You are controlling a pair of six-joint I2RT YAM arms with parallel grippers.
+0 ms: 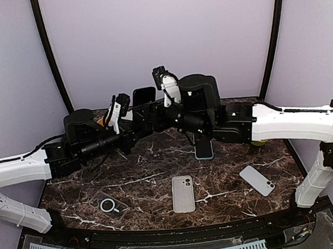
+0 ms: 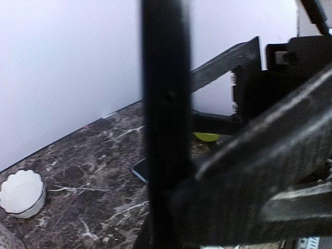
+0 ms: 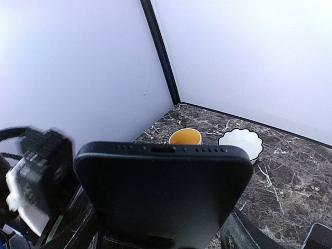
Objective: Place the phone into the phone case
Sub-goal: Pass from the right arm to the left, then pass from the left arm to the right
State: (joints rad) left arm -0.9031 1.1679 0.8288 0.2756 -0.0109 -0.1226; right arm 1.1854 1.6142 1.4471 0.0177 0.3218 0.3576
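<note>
A black phone case (image 1: 144, 95) is held upright in the air at the back middle, between both grippers. In the right wrist view the case (image 3: 163, 192) fills the frame, port cut-outs on top, with my right gripper (image 3: 161, 243) gripping its lower end. My right gripper (image 1: 157, 99) is on its right side. My left gripper (image 1: 131, 105) is at its left side, and the case shows edge-on as a dark bar (image 2: 166, 119) between its blurred jaws. I cannot tell whether a phone sits inside. A dark phone with a blue rim (image 1: 203, 149) lies on the marble table (image 1: 153, 171).
A beige case (image 1: 183, 193), a grey case (image 1: 257, 180) and a clear case with a ring (image 1: 109, 205) lie near the front. A white scalloped bowl (image 3: 241, 142), an orange cup (image 3: 185, 137) and a yellow-green object (image 1: 260, 142) stand at the back and right.
</note>
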